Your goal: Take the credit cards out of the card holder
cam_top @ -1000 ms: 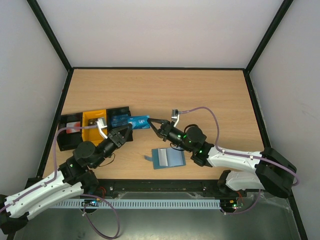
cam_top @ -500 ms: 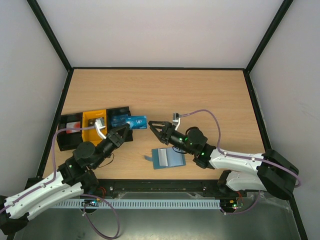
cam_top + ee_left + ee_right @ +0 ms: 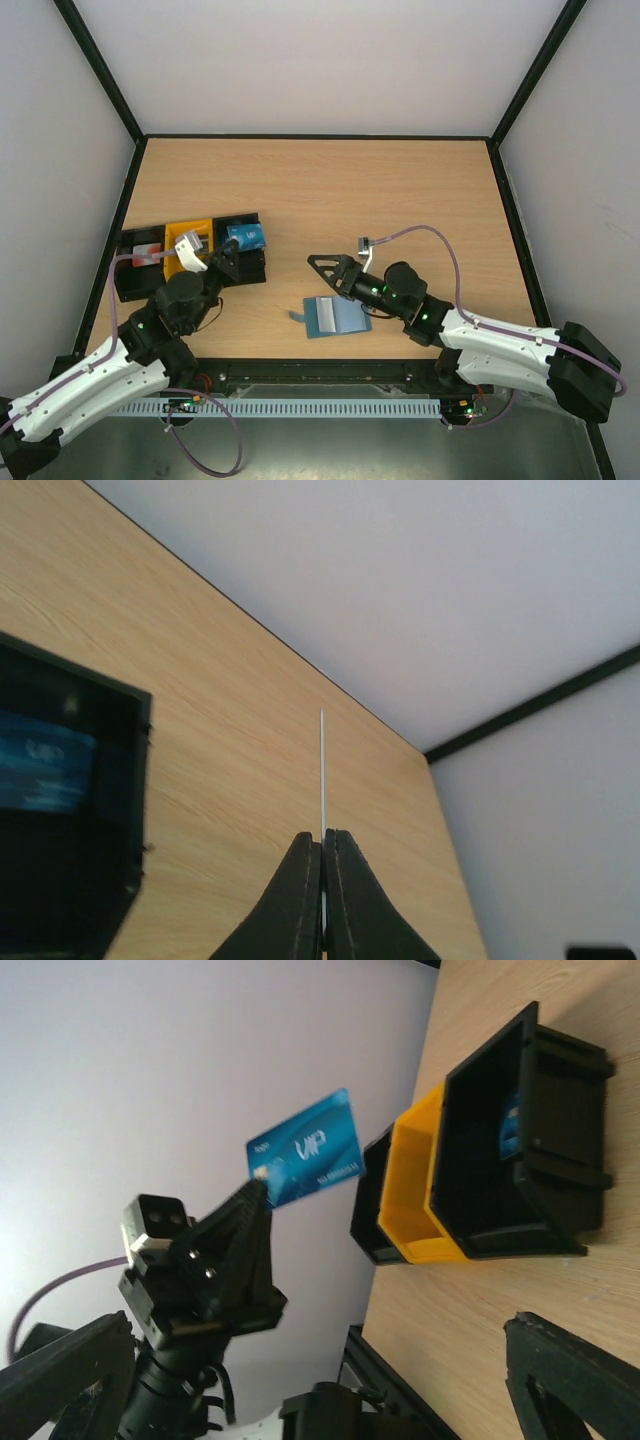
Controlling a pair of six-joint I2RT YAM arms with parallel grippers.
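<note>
Card holder flat, near right gripper

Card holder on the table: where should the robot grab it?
Probably by its small tab, coming down from above. The card holder lies flat on the table, so only that tab, sticking out of one edge, gives something easy to pinch.

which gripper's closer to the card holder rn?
Right. The right gripper hangs open just beyond the card holder; the left gripper is farther off to its left, over the black tray, shut on a blue card.
</note>
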